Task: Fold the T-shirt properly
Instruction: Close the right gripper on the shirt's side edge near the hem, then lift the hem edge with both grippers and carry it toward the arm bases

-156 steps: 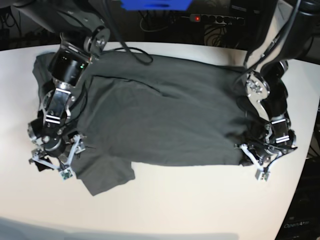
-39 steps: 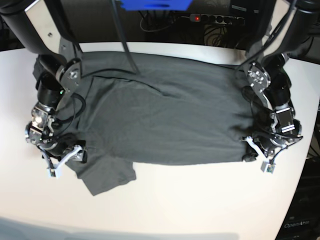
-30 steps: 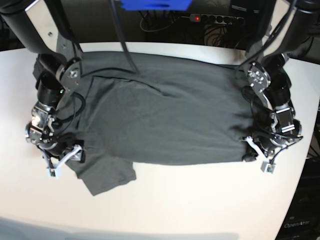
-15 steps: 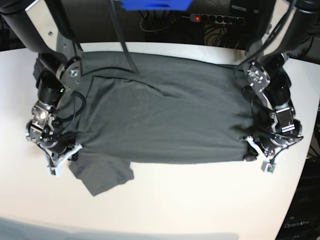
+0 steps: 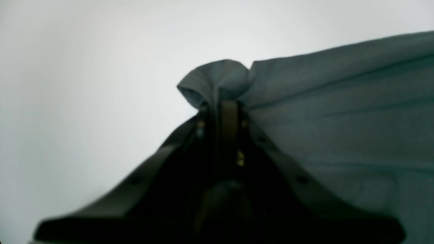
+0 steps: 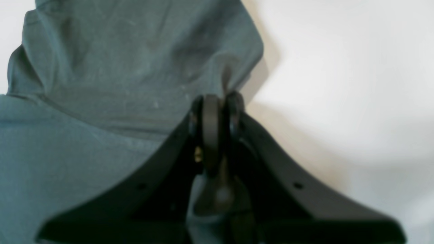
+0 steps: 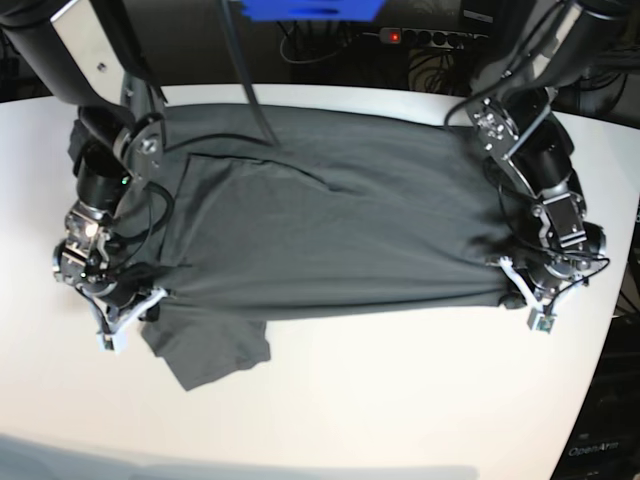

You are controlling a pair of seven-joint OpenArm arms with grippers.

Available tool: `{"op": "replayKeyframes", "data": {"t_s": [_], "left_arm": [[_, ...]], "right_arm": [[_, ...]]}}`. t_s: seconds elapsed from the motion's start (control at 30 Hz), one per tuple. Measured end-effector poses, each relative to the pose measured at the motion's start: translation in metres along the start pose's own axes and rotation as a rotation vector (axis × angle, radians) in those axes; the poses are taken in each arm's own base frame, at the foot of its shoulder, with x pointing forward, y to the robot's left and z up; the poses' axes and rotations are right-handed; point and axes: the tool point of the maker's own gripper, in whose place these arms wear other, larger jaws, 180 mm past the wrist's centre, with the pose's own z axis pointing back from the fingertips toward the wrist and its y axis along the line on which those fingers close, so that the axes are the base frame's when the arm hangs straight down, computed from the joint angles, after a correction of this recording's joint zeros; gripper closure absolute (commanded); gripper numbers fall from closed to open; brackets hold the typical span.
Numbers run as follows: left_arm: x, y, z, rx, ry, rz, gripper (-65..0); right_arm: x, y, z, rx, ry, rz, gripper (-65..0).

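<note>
Two grippers pinch the near corners of the T-shirt point(image 7: 330, 220), which lies spread flat across the white table point(image 7: 400, 400), its long axis running from nine o'clock to three o'clock in the base view; at about eight o'clock the right gripper point(image 7: 135, 313) sits on the cloth's lower edge, jaws clenched on a fold of the grey fabric beside a sleeve point(image 7: 205, 350) that juts toward seven o'clock; in the right wrist view that gripper point(image 6: 217, 101) has its fingers point(image 6: 210, 122) pressed together with a ridge of cloth rising between them, shirt at ten o'clock, bare table at two o'clock; at about four o'clock the left gripper point(image 7: 522, 290) grips the opposite lower corner; in the left wrist view its jaws point(image 5: 220, 108) are clamped on a bunched knob of fabric, the rest of the shirt stretching off toward three o'clock.
</note>
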Motion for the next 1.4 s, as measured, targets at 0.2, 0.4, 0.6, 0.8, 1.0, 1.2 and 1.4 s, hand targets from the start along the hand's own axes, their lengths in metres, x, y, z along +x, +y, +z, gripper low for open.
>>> {"op": "replayKeyframes", "data": {"t_s": [0.2,0.4,0.6,0.8,1.0,1.2,1.4], "left_arm": [[0.000,-0.003,-0.001,0.000,0.001,0.003,-3.4],[0.002,-0.008,0.005,0.024,0.001,0.002,-3.4],[0.001,-0.012,0.010,0.046,0.013,-0.032,-3.4],[0.000,-0.010,0.018,0.076,0.034,-0.055,-3.4],[0.001,-0.011,0.025,0.099,0.031,-0.064,-3.4],[0.006,-0.003,0.033,0.131,0.036,-0.066,-3.4],[0.026,0.008,0.048,0.166,-0.015,-0.039,-3.4]], "right_arm": [[0.001,0.000,0.001,-0.005,0.001,0.015,-0.4],[-0.006,0.002,0.015,-0.060,0.024,0.145,-0.4],[-0.020,0.006,0.040,-0.134,0.046,0.284,-0.4],[-0.020,0.009,0.044,-0.141,0.043,0.300,-0.4],[-0.012,0.007,0.051,-0.161,0.021,0.314,-0.4],[0.008,0.020,0.062,-0.172,-0.032,0.405,-0.4],[0.014,0.021,0.077,-0.200,-0.072,0.428,-0.4]]}}
